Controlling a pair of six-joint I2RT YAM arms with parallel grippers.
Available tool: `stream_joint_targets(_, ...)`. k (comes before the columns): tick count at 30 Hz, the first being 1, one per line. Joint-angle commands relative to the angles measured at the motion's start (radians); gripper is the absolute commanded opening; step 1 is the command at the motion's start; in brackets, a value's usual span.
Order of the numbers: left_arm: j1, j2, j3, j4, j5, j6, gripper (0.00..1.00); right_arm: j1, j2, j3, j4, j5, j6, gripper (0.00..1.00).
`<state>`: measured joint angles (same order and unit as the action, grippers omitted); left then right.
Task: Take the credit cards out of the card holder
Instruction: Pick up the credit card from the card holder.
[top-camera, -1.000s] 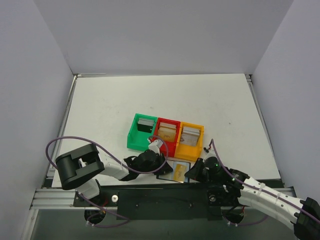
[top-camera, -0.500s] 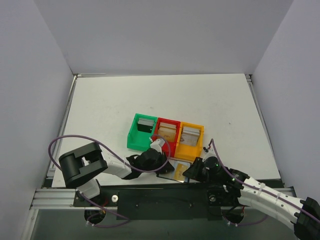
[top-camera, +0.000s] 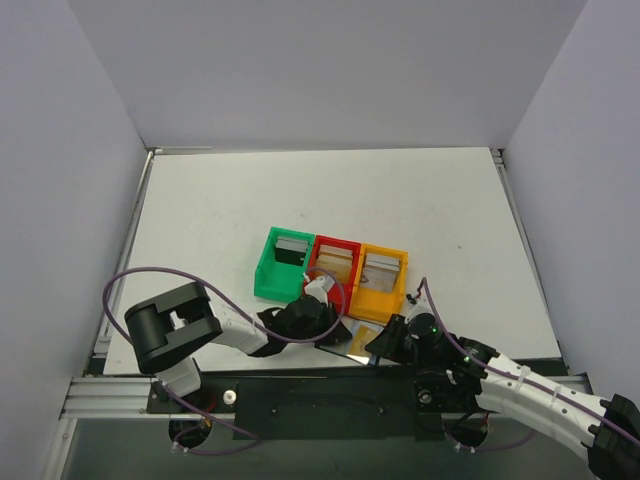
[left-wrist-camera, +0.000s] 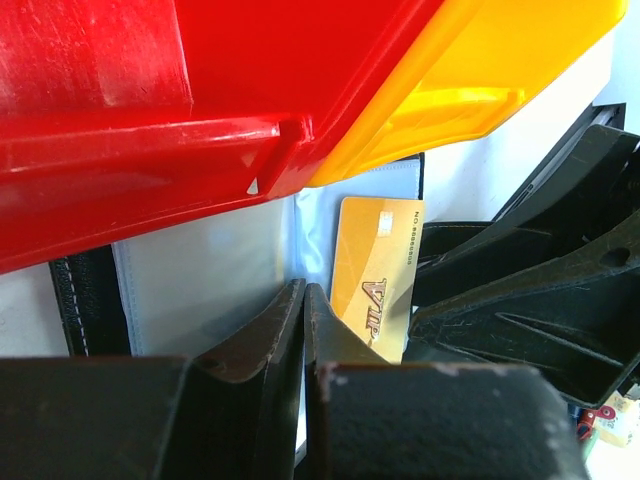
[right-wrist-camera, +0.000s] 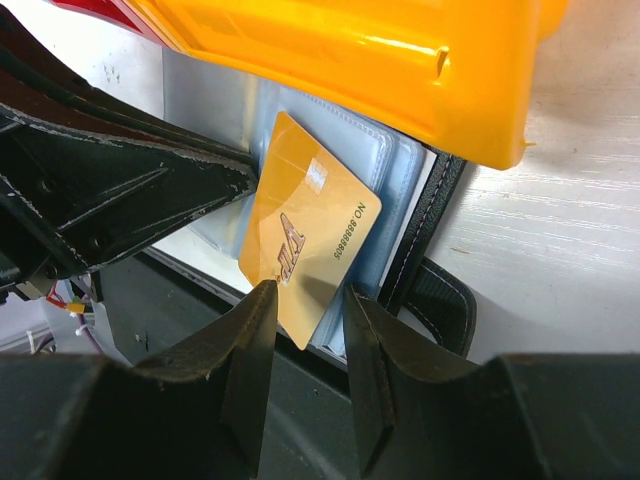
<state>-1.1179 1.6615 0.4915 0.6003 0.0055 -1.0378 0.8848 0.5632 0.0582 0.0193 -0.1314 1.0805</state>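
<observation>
Overhead, your left jaws (top-camera: 333, 327) and right jaws (top-camera: 374, 345) sit low at the near edge of the table (top-camera: 300, 190), facing each other in front of a row of three boxes (top-camera: 336, 243). That view shows only a sliver of the card holder (top-camera: 355, 336) between them.

The left wrist view shows more. The left jaws (left-wrist-camera: 303, 290) are pressed together with their tips on a clear sleeve of the card holder (left-wrist-camera: 200, 290). I cannot tell whether they nip the sleeve. A gold VIP card (left-wrist-camera: 375, 270) lies just right of those jaws.

In the right wrist view, the right jaws (right-wrist-camera: 308, 292) stand apart. The card's (right-wrist-camera: 310, 235) near corner lies in the gap between them and is not clamped. The card sits askew across the sleeves. The holder's black stitched border (right-wrist-camera: 430, 240) runs to the right of these jaws, and the orange box overhangs the holder ahead of them.

Only the overhead view shows grey and tan cards (top-camera: 378, 266) standing in the boxes, ahead of both jaws.

The table is white, with plain pale walls (top-camera: 300, 70) on three sides. A black base plate (top-camera: 320, 405) lies behind the jaws, and a purple cable (top-camera: 135, 280) loops over the left arm.
</observation>
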Motion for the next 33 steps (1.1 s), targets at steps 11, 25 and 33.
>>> stream_joint_targets(11, -0.039, 0.061, 0.050, -0.016, 0.062, 0.031, 0.11, 0.000, 0.032, 0.019, -0.039, 0.046, -0.021, 0.29)
stream_joint_targets(25, -0.039, 0.035, 0.016, -0.004, 0.037, 0.018, 0.02, 0.000, 0.021, 0.020, -0.090, 0.058, -0.010, 0.14)
stream_joint_targets(33, -0.034, -0.008, -0.028, -0.030, -0.028, -0.002, 0.00, -0.001, -0.055, 0.020, -0.180, 0.073, -0.008, 0.12)
